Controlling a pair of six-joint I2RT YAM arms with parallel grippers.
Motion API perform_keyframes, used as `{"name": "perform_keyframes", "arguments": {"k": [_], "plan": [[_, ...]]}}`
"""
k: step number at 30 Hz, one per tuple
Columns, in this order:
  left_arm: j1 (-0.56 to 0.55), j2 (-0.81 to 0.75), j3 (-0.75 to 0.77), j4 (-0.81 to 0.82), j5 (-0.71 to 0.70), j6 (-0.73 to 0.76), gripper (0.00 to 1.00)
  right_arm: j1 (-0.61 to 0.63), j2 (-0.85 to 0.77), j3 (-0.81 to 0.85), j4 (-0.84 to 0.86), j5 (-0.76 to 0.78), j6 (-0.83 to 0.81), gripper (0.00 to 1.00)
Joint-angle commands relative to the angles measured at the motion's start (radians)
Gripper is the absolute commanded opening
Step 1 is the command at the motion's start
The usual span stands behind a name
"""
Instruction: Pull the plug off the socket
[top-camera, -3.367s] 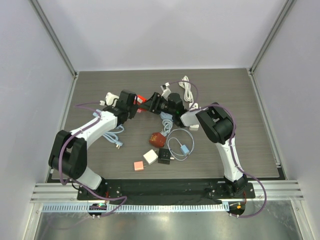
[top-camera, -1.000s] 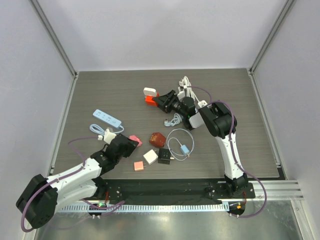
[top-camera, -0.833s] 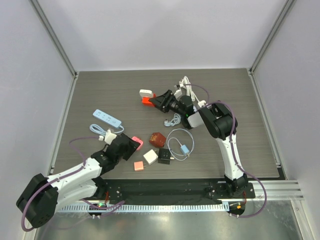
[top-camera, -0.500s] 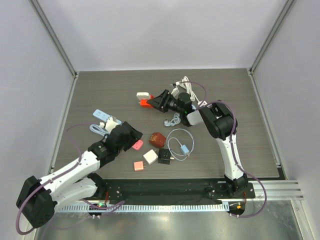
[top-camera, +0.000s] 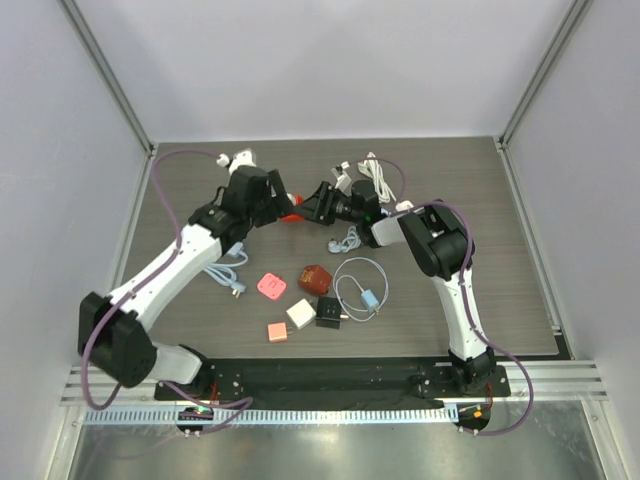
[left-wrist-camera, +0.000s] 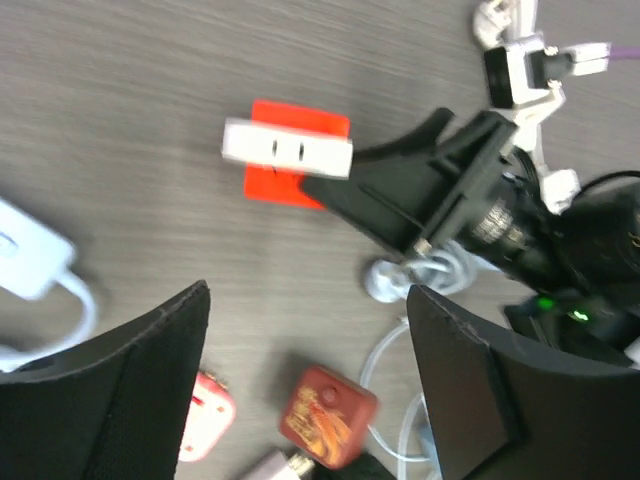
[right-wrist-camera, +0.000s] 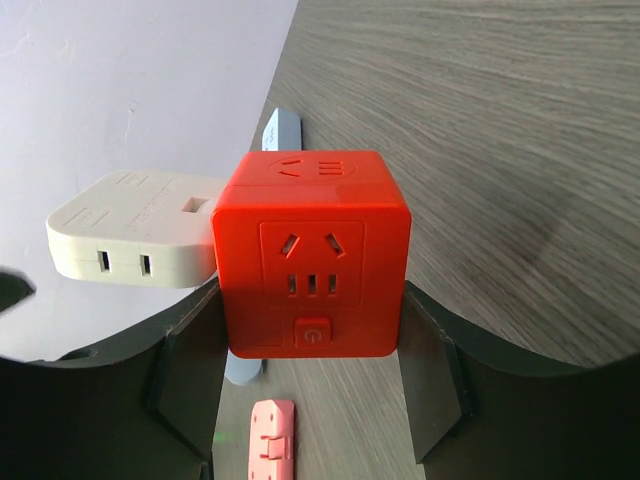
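My right gripper (right-wrist-camera: 310, 345) is clamped on the red socket cube (right-wrist-camera: 310, 265) — 1 finger on each side face — out over the far middle of the bench (top-camera: 480, 250). The white plug (right-wrist-camera: 130, 240) is seated in one side of the cube, sticking out sideways past the finger, and is not pulled off yet. My left gripper (left-wrist-camera: 300, 400) hangs just beside that pair with its 2 fingers spread wide and nothing between them — its wrist camera looks down on plug and cube. Nearer me on the bench lie a pink block (top-camera: 271, 286), a dark red object (top-camera: 315, 277) and a looped cable (top-camera: 360, 280).
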Motion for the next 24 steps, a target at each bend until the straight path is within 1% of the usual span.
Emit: {"name": "perform_keyframes", "arguments": {"k": [1,3,4,5,9,12,16,22,24], "plan": [[0.018,0.102,0.144,-0.134,0.026,0.189,0.82,0.012,-0.021,0.063,0.045,-0.049,-0.034,0.01],[0.019,0.126,0.187,-0.110,0.045,0.218,0.84,0.015,-0.015,0.072,0.054,-0.068,-0.020,0.01],[0.019,0.151,0.199,-0.089,0.049,0.227,0.91,0.020,-0.007,0.078,0.054,-0.071,-0.022,0.01],[0.019,0.169,0.214,-0.091,0.046,0.235,0.95,0.021,-0.007,0.081,0.051,-0.075,-0.023,0.01],[0.019,0.264,0.361,-0.202,0.010,0.293,0.96,0.023,-0.006,0.086,0.042,-0.078,-0.028,0.01],[0.019,0.329,0.435,-0.280,-0.013,0.307,0.96,0.023,-0.004,0.092,0.042,-0.083,-0.029,0.01],[0.019,0.367,0.474,-0.323,-0.037,0.318,0.95,0.026,-0.009,0.087,0.046,-0.086,-0.028,0.01],[0.025,0.387,0.474,-0.331,-0.060,0.310,0.94,0.026,-0.016,0.081,0.045,-0.089,-0.034,0.01],[0.039,0.392,0.462,-0.322,-0.043,0.297,0.94,0.027,-0.015,0.081,0.046,-0.091,-0.034,0.01]]}}
